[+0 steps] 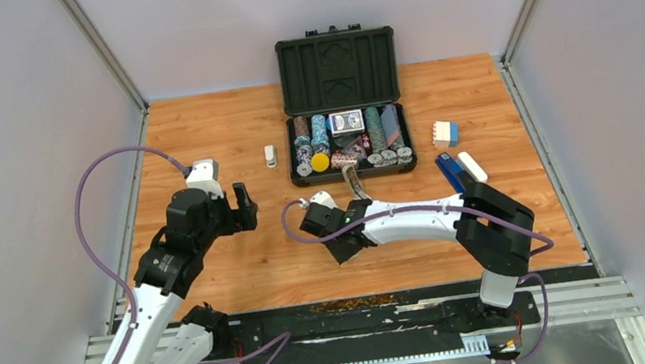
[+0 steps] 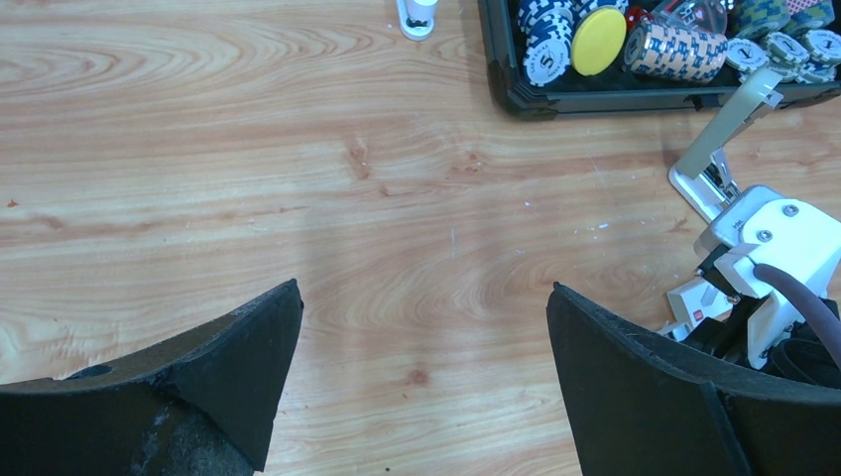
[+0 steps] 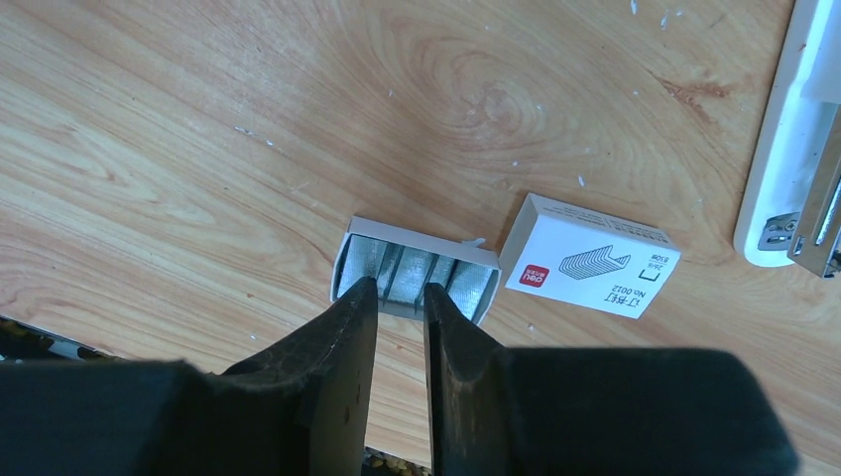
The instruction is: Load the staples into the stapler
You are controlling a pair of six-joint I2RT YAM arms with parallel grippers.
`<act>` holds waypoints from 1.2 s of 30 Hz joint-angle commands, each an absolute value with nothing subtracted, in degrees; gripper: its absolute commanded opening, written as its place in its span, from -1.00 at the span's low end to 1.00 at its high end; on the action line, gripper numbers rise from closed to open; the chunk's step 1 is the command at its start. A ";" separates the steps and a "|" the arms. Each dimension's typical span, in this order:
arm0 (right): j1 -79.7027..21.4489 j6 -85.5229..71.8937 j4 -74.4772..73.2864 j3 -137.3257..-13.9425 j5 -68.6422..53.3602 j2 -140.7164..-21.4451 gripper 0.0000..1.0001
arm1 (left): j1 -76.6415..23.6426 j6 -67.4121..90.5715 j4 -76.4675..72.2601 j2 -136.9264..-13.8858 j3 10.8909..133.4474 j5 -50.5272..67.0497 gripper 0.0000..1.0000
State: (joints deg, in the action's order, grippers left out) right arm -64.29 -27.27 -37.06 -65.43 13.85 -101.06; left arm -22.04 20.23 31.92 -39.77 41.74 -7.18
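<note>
The left pincer stands fully apart and holds nothing, above the bare wooden table. Beyond it and to its right lies the open black case, its lid laid back. The lower half of the case holds rows of poker chips and a deck of cards, with one yellow chip near the front wall. A small white object lies just left of the case. The stapler sits to the right of the left pincer, just in front of the case, hinged open with its upper arm raised. It lies just beyond the right pincer, to that pincer's right. The right pincer's fingers stand nearly together with a slim gap, tips over the near edge of the white tray. The tray holds the staples, silvery strips side by side. Whether the fingers clamp a strip cannot be told. The printed sleeve lies flat close beside the tray's right end. Well right of this pincer lie a dark blue stapler and a white-and-blue box.
</note>
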 commanded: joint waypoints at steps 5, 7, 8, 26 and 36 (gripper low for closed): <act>-63.10 -29.90 -35.74 -63.81 15.33 -99.13 -0.52 | -22.16 19.29 29.80 -39.90 42.19 -7.23 1.00; -62.89 -30.20 -35.48 -63.36 15.01 -98.97 -0.53 | -22.15 19.33 29.72 -39.90 42.14 -7.12 1.00; -62.82 -30.30 -35.28 -63.17 14.79 -98.97 -0.53 | -22.15 19.34 29.71 -39.90 42.11 -7.12 1.00; -62.33 -30.02 -32.96 -61.65 13.08 -96.88 -0.66 | -22.15 19.48 28.58 -40.52 41.72 -3.42 1.00; -62.29 -27.93 -30.24 -59.53 13.10 -91.19 -0.73 | -22.15 19.47 26.94 -41.04 41.05 0.79 1.00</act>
